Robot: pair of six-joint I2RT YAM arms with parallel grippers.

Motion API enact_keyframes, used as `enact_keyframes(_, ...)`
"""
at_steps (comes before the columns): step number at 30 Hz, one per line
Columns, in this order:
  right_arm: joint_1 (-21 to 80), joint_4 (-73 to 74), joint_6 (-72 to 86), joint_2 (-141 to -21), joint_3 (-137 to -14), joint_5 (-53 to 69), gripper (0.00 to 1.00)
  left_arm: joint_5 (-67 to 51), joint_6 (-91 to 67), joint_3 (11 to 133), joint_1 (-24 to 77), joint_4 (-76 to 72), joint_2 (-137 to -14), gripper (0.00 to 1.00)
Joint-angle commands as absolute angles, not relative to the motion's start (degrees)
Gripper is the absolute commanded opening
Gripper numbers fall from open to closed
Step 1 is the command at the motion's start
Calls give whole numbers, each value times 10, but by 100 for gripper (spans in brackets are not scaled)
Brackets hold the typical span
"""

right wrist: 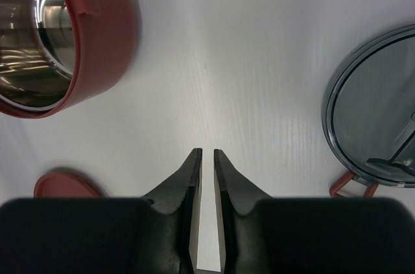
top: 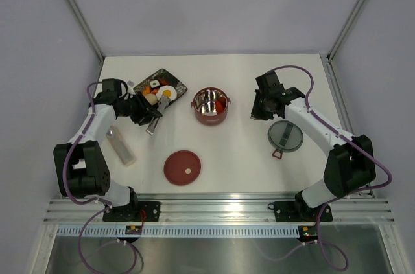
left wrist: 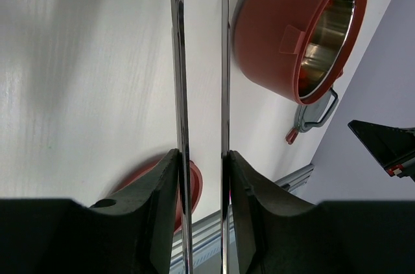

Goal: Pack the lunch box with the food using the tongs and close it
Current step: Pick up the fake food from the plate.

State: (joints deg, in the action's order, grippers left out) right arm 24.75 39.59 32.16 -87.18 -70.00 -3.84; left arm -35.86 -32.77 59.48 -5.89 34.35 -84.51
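Currently: food transfer, tray to pot.
Left gripper [left wrist: 201,157] clenched on the tongs [left wrist: 224,60], aimed at the food [top: 165,93] on the black tray [top: 176,81]; lunch box [top: 207,118] centre, uncovered; right gripper [right wrist: 207,152] empty, jaws slightly parted. Next I must pinch one piece and carry it right.

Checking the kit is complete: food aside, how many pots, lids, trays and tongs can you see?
Dark-red round steel-lined pot: 1
Flat red round lid, grey see-through round lid: 2
Black rectangular tray: 1
Silver metal tongs: 1
Total: 5
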Motion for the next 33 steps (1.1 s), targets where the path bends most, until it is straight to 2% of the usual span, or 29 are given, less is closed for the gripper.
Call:
enact_keyframes(1,252,377,312,-873,-697,-34,20,-379,-319,592,-62,330,-845,37)
enact_keyframes(14,253,375,313,-873,-692,-33,20,-309,-340,585,-75,340,-807,38)
enact_keyframes(24,253,375,316,-869,-687,-34,20,-344,-352,594,-83,340,-777,38)
enact_keyframes(33,253,374,316,-867,-686,-36,20,-313,-388,577,-104,329,-773,37)
